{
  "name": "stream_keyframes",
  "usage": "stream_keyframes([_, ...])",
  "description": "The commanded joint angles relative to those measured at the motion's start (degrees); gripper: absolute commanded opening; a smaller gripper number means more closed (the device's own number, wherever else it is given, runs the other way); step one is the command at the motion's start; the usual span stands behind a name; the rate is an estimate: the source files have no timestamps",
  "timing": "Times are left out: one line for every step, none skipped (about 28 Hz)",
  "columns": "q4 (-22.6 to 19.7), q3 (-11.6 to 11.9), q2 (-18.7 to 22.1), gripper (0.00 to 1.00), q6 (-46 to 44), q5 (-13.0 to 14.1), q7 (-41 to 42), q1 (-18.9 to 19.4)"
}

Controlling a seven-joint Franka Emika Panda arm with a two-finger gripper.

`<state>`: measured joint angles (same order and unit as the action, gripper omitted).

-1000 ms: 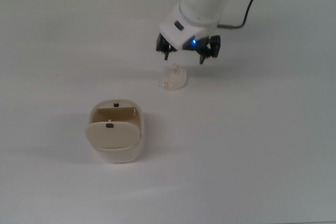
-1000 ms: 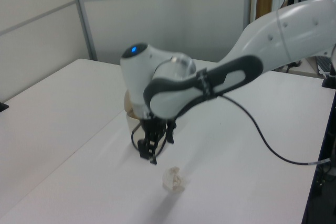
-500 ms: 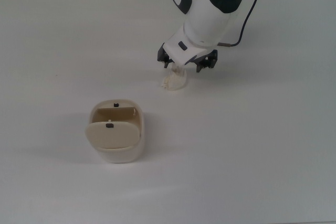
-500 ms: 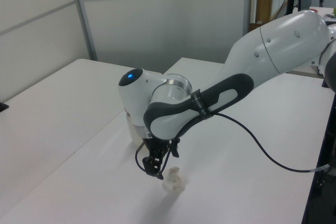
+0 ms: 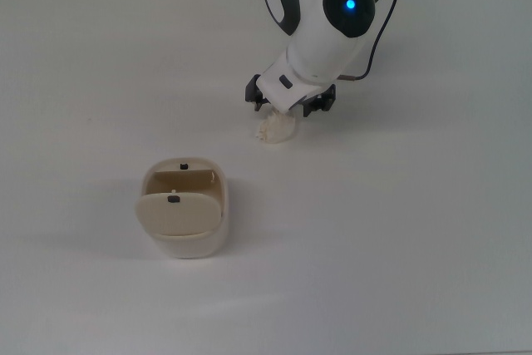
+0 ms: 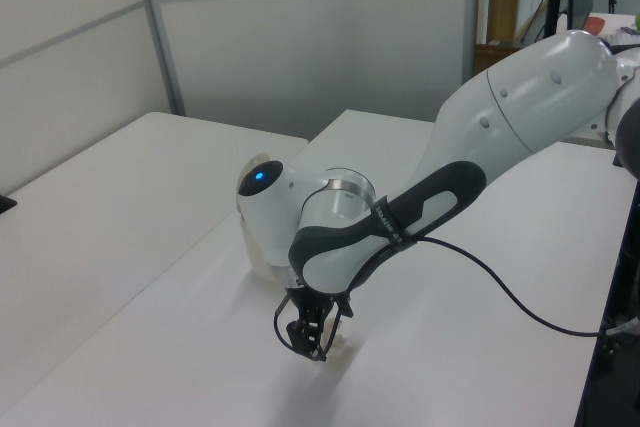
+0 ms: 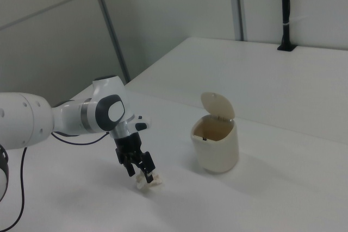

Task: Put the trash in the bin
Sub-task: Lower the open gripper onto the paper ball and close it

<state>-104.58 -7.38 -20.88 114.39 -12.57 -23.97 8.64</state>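
The trash point(image 5: 277, 130), a small lumpy wad of white paper, lies on the white table point(image 5: 399, 230). My gripper point(image 5: 287, 114) is open and lowered right over it, a black finger on either side. In the right view the gripper point(image 7: 142, 174) reaches down to the trash point(image 7: 150, 181), tips close to the table. From the left view the gripper point(image 6: 313, 345) covers most of the trash point(image 6: 338, 351). The cream bin point(image 5: 183, 210) stands apart toward the top view's lower left, its swing flap tipped up so the inside shows. The bin point(image 7: 216, 146) sits to the right view's right of the wad.
A black cable point(image 5: 384, 6) runs from the arm toward the table's far edge. Wall panels point(image 6: 300, 27) stand behind the table in the left view. A black pole point(image 7: 285, 9) rises at the back in the right view.
The arm has swung over and come down: the gripper, which hung above and behind the trash, now straddles it near the table. Trash and bin have not moved.
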Motion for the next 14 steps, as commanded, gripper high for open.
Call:
stream_keyframes([-0.81,0.62,-1.79,1.00,3.39,-2.02,-2.04,0.06])
stream_keyframes([-0.72,0.53,-2.14,1.00,3.47,-2.46,-2.13,0.06])
stream_keyframes([-0.63,0.53,-2.41,1.00,3.48,-2.72,-2.22,-0.03])
stream_keyframes([-0.54,0.62,-2.58,1.00,3.65,-2.90,-2.39,-0.03])
stream_keyframes([-0.46,0.62,-3.11,0.96,3.82,-3.07,-2.57,-0.03])
stream_keyframes([-0.37,0.53,-3.29,0.91,3.83,-3.25,-2.57,-0.11])
stream_keyframes([-0.37,0.62,-3.37,0.85,3.83,-3.51,-2.57,-0.03])
stream_keyframes([-0.37,0.62,-3.46,0.78,3.91,-3.86,-2.57,-0.03])
stream_keyframes([-0.37,0.53,-3.46,0.68,3.91,-4.04,-2.57,-0.03])
stream_keyframes([-0.28,0.53,-3.38,0.47,3.91,-4.22,-2.57,-0.03])
stream_keyframes([-0.10,0.53,-3.37,0.38,3.91,-4.22,-2.57,-0.03])
stream_keyframes([0.51,0.53,-3.37,0.30,3.83,-4.22,-2.66,0.06])
stream_keyframes([1.21,0.53,-3.37,0.24,3.83,-4.13,-2.75,0.06])
stream_keyframes([1.65,0.53,-3.37,0.18,3.65,-4.04,-2.92,0.06])
